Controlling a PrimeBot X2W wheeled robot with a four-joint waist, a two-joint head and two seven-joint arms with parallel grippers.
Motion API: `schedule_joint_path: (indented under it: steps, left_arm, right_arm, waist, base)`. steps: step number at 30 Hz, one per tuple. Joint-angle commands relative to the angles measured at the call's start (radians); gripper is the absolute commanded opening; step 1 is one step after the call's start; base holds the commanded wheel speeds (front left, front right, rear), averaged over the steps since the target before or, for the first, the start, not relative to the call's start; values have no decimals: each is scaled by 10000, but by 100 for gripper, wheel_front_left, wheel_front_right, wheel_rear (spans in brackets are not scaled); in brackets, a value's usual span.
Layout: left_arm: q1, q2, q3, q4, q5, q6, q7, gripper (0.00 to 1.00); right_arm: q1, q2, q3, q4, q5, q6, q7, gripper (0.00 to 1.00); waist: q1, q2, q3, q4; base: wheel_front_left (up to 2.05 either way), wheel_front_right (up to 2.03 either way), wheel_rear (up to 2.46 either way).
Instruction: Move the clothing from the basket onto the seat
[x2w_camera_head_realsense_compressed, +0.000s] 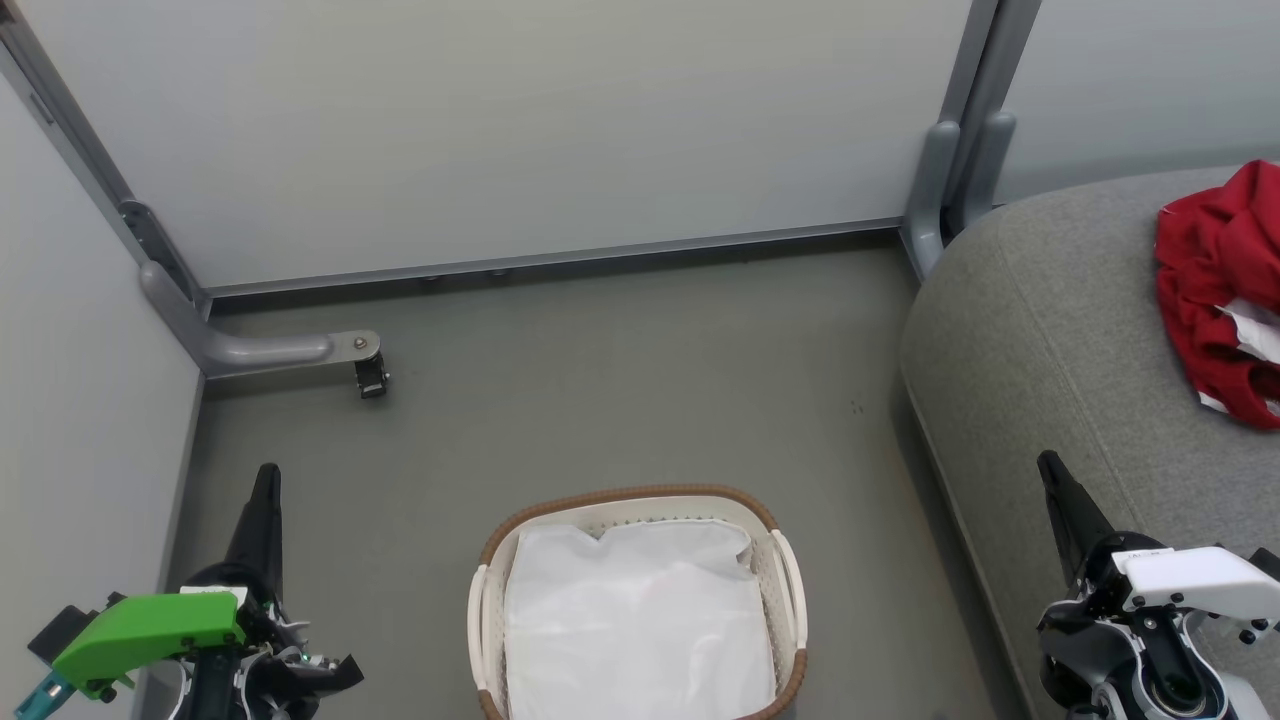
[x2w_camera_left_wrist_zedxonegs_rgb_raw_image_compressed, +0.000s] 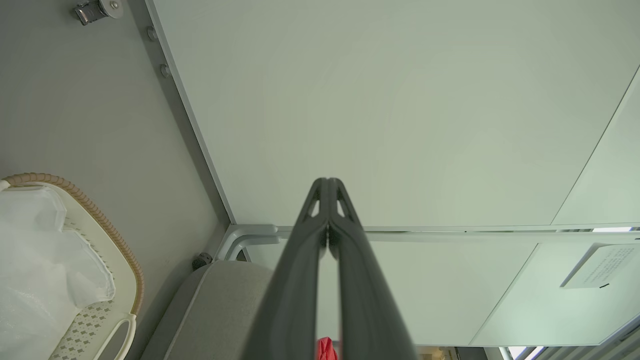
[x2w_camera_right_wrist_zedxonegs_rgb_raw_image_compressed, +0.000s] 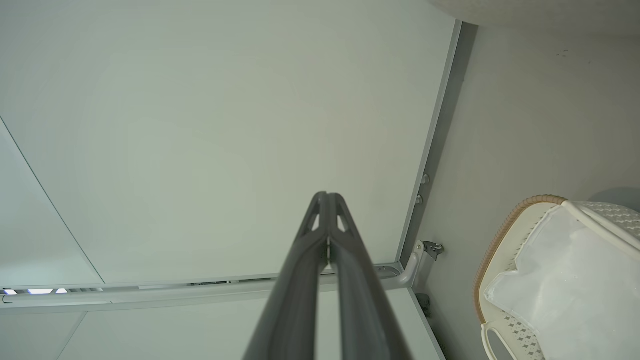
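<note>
Clothing (x2w_camera_head_realsense_compressed: 1215, 290) on seat (x2w_camera_head_realsense_compressed: 1050, 330) in head view; left hand (x2w_camera_left_wrist_zedxonegs_rgb_raw_image_compressed: 328, 183), right hand (x2w_camera_right_wrist_zedxonegs_rgb_raw_image_compressed: 327, 196) pressed together

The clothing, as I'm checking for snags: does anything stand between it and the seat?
Nothing visible does: the clothing already lies on the seat, apart from the basket, whose inside shows a white liner.
</note>
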Motion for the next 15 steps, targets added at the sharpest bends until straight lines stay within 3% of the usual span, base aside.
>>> schedule_joint_path:
  steps: [1, 15]
  left_arm:
    - [-103, 10, 23, -16, -44, -46, 36, 0]
    - [-102, 10, 20, -17, -46, -46, 34, 0]
  right_arm:
    - [-79, -58, -18, -47, 41, 0, 11, 0]
    - [-78, -58, -17, -45, 40, 0, 11, 0]
  waist:
    - [-1, -1, 0, 1]
    - [-1, -1, 0, 1]
  base:
    - [0, 0, 0]
    - [0, 0, 0]
